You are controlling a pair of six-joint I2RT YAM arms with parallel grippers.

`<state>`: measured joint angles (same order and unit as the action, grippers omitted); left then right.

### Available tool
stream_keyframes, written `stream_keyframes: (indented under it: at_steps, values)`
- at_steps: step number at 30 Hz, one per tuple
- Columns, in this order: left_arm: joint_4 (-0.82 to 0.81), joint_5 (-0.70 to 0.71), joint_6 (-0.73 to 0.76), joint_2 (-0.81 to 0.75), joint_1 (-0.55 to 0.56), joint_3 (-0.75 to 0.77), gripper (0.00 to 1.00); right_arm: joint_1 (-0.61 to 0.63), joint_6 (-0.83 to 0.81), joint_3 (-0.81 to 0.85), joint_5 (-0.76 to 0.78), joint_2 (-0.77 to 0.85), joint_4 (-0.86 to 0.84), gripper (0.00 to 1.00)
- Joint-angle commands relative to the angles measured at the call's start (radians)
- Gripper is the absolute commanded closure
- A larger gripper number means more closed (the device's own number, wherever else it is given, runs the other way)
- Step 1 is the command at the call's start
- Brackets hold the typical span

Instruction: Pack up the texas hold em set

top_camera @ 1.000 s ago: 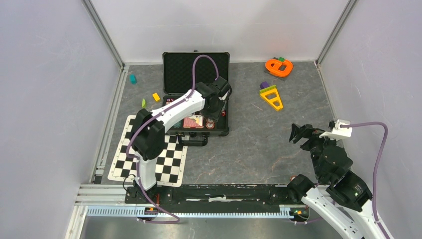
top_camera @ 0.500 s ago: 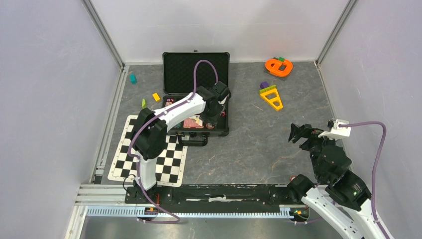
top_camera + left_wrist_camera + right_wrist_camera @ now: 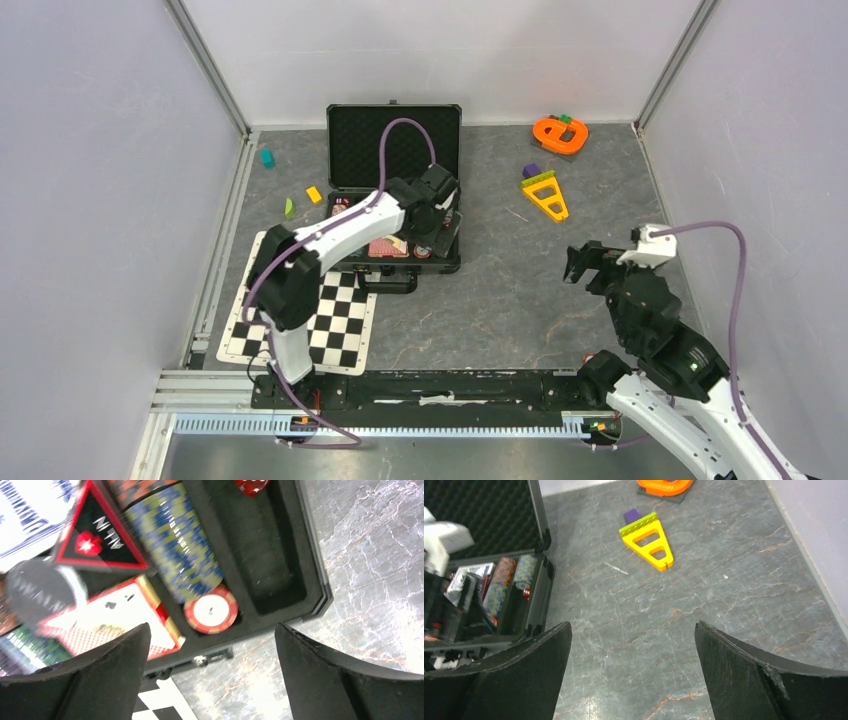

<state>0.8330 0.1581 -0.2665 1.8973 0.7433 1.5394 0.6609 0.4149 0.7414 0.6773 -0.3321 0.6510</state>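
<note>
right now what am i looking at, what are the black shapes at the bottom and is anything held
These are two robot arms bolted to a table. The wide picture comes from a camera above and behind them; the other two come from a camera on each wrist, so the black shapes are that arm's own fingers. The left gripper hangs open over an open black briefcase, above a red-white poker chip, a chip stack and a card deck. The right gripper is open over the table. Neither holds anything. Near the case lie a checkered mat, a yellow toy and an orange toy.
</note>
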Motion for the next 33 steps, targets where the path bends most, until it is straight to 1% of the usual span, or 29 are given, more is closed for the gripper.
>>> stream_keyframes:
  at_steps: [1, 4, 7, 12, 14, 16, 20, 22, 23, 24, 26, 29, 33]
  values:
    - [-0.042, 0.041, -0.003, -0.193, -0.012, -0.061, 0.0, 0.005, -0.022, 0.005, -0.088, -0.104, -0.034, 0.01]
    - [-0.099, 0.052, -0.016, -0.289, -0.011, -0.132, 0.0, 0.005, -0.003, 0.001, -0.12, -0.192, -0.01, 0.01]
    - [-0.188, 0.05, -0.036, -0.412, -0.01, -0.237, 0.0, 0.005, 0.081, -0.012, -0.119, -0.3, 0.062, 0.01]
    - [-0.39, -0.037, -0.061, -0.614, -0.01, -0.465, 0.0, -0.003, 0.207, -0.018, -0.098, -0.46, 0.17, 0.01]
    - [-0.462, -0.091, -0.067, -0.664, -0.009, -0.538, 0.0, -0.044, 0.249, -0.019, -0.088, -0.503, 0.205, 0.01]
    - [-0.524, -0.123, -0.078, -0.696, -0.003, -0.596, 0.0, -0.147, 0.245, -0.02, -0.108, -0.533, 0.224, 0.01]
    - [-0.654, -0.205, -0.119, -0.719, 0.026, -0.678, 0.0, -0.375, 0.247, 0.008, -0.111, -0.567, 0.297, 0.01]
    - [-0.691, -0.203, -0.136, -0.711, 0.057, -0.695, 0.0, -0.473, 0.294, 0.012, -0.13, -0.574, 0.337, 0.01]
    - [-0.702, -0.195, -0.142, -0.706, 0.074, -0.696, 0.0, -0.504, 0.321, 0.009, -0.143, -0.578, 0.36, 0.06]
    - [-0.71, -0.189, -0.147, -0.699, 0.094, -0.692, 0.0, -0.534, 0.357, 0.004, -0.152, -0.585, 0.381, 0.07]
    - [-0.712, -0.175, -0.159, -0.687, 0.135, -0.677, 0.0, -0.571, 0.409, -0.014, -0.182, -0.594, 0.43, 0.12]
    - [-0.723, -0.169, -0.166, -0.679, 0.222, -0.661, 0.0, -0.579, 0.412, -0.068, -0.272, -0.569, 0.436, 0.14]
    - [-0.747, -0.162, -0.14, -0.608, 0.326, -0.632, 0.0, -0.579, 0.414, -0.118, -0.305, -0.475, 0.486, 0.14]
